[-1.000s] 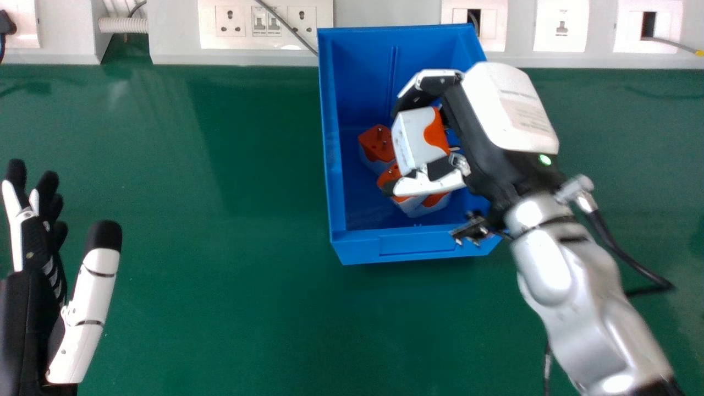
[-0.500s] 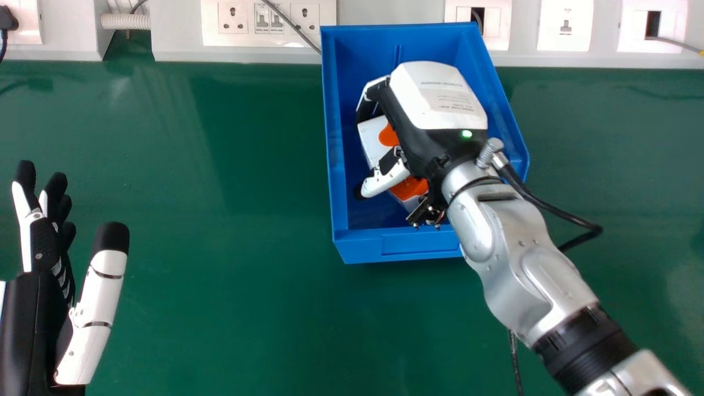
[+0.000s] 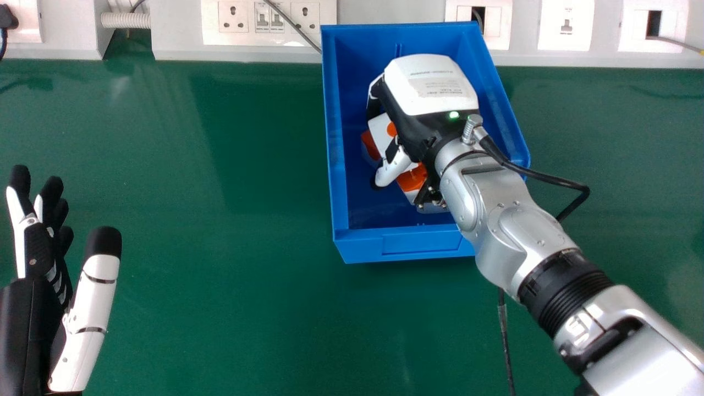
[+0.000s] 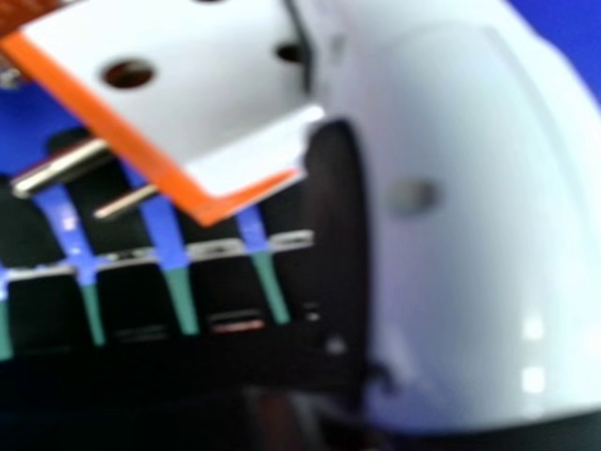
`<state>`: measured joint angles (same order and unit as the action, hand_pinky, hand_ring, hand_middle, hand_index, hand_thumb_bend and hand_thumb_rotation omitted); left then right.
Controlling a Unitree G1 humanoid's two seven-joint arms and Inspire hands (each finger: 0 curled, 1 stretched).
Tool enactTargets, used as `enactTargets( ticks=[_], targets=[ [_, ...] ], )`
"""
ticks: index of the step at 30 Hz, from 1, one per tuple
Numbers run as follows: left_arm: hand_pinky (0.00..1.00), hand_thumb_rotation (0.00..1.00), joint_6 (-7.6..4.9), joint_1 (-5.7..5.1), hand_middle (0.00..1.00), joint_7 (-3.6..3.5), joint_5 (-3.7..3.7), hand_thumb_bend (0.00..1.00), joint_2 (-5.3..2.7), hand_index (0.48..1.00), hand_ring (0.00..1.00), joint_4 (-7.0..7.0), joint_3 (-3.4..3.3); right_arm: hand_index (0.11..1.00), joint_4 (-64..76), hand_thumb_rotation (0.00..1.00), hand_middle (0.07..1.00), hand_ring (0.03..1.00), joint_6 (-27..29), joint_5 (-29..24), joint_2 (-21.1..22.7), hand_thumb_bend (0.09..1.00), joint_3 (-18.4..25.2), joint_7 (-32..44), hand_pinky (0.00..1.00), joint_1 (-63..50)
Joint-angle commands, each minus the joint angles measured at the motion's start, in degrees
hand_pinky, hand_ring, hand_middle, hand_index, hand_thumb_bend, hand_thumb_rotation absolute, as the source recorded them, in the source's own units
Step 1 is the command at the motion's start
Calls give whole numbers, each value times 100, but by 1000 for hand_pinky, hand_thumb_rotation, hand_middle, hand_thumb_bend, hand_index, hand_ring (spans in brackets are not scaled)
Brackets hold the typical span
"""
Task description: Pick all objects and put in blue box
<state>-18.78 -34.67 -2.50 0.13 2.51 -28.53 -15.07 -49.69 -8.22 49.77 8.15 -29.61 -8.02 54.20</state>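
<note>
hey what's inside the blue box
Orange-and-white plug adapters, one gripped by the right hand. That hand and its arm cover part of the box, so I can't count them all.

glossy dark green tabletop [image 3: 220, 264], open blue box [image 3: 360, 248] standing directly on it, toward the far edge

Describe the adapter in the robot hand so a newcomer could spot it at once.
On the green table, find the blue box and the right robot hand inside it. The adapter is the white block with orange trim between its thumb and fingers. Its neighbours below show orange tops; this one turns a white face up.
</note>
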Motion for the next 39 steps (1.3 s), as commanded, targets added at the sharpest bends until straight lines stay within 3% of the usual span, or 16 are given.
enactTargets(
  ticks=[1, 4, 7, 10, 12, 13, 14, 16, 19, 26, 30, 34, 38, 39],
  targets=[
    [1000, 821, -83, -40, 1000, 23, 26, 499, 5, 1000, 1000, -97, -41, 521, -100, 0, 554, 454, -8, -78, -25, 488, 27, -161, 302, 306],
    [1000, 808, -29, -60, 1000, 22, 9, 472, -18, 1000, 1000, -138, 0, 536, -110, 0, 543, 442, 9, -142, -74, 487, 59, -360, 293, 303],
    [1000, 830, -65, -63, 1000, 17, -28, 475, -42, 1000, 1000, -135, 41, 557, -65, 0, 530, 428, -170, -271, -194, 485, 163, -426, 281, 265],
    [1000, 843, -83, -63, 1000, 48, 41, 467, -59, 1000, 1000, -131, 55, 574, -49, 0, 495, 382, -332, -386, -304, 494, 224, -547, 239, 239],
    [1000, 855, -76, -68, 1000, 19, -7, 479, -56, 1000, 1000, -131, 70, 579, 1, 0, 485, 373, -428, -341, -300, 496, 144, -496, 241, 233],
    [1000, 854, -82, -66, 1000, 6, -30, 482, -54, 1000, 1000, -124, 74, 574, 64, 1, 480, 390, -481, -317, -283, 499, 104, -411, 261, 216],
    [1000, 850, -75, -63, 1000, 4, -23, 485, -51, 1000, 1000, -125, 76, 675, 136, 104, 626, 553, -529, -272, -245, 524, 42, -291, 410, 204],
    [1000, 857, -89, -42, 1000, 19, -8, 506, -63, 1000, 1000, -124, 83, 819, 323, 222, 821, 761, -653, -195, -180, 514, -63, -100, 627, 152],
    [1000, 839, -109, -12, 1000, 31, 13, 461, -67, 1000, 1000, -101, 84, 933, 573, 343, 956, 908, -886, -39, -94, 528, -230, 177, 775, 105],
    [1000, 816, -13, 27, 1000, -69, -157, 572, -45, 1000, 1000, -127, 105, 973, 911, 408, 999, 959, -1219, -87, -34, 536, -266, 429, 836, 52],
    [1000, 827, 45, 45, 1000, -65, -158, 557, -67, 1000, 1000, -168, 128, 988, 1130, 432, 1000, 977, -1322, -104, 6, 530, -253, 520, 854, -19],
    [1000, 834, 79, 70, 1000, -21, -39, 559, -73, 1000, 1000, -194, 125, 988, 1370, 444, 1000, 976, -1454, -93, 34, 523, -236, 569, 852, -101],
    [1000, 824, 151, 50, 1000, -83, -138, 571, -52, 1000, 1000, -250, 152, 991, 1800, 463, 1000, 980, -1639, -39, 96, 477, -234, 694, 857, -223],
    [1000, 823, 165, 54, 1000, -70, -107, 575, -59, 1000, 1000, -260, 152, 990, 1932, 461, 1000, 978, -1671, -36, 113, 470, -223, 700, 854, -271]
  ],
)
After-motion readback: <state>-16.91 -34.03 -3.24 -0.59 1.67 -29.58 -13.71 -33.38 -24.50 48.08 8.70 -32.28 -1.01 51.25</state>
